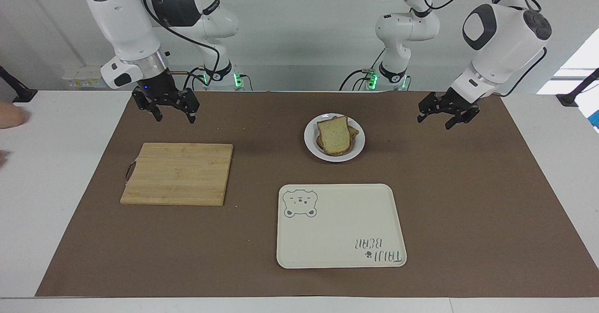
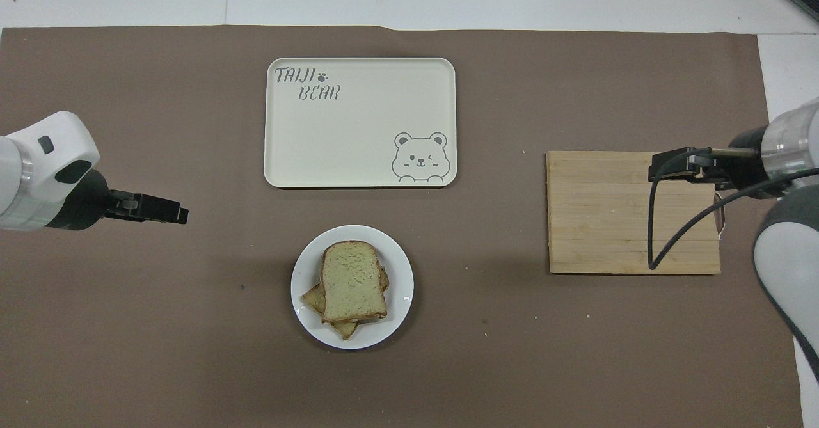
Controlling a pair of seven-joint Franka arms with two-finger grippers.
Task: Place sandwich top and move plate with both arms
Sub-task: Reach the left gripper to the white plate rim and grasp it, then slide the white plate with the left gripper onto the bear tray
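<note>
The sandwich top [image 1: 334, 134] [image 2: 352, 279], a pale slice with a brown crust, lies on darker slices on the small white plate [image 1: 310, 141] [image 2: 400, 287]. My left gripper [image 1: 434, 122] [image 2: 182, 214] hangs open and empty over the brown mat, beside the plate toward the left arm's end, apart from it. Open and empty too, my right gripper [image 1: 173, 117] [image 2: 659, 171] is raised over the wooden cutting board [image 1: 180, 172] [image 2: 608, 223].
A cream rectangular tray [image 1: 341, 229] [image 2: 358, 134] with a bear drawing lies bare, farther from the robots than the plate. The cutting board, toward the right arm's end, has nothing on it. A brown mat [image 1: 468, 200] covers most of the table.
</note>
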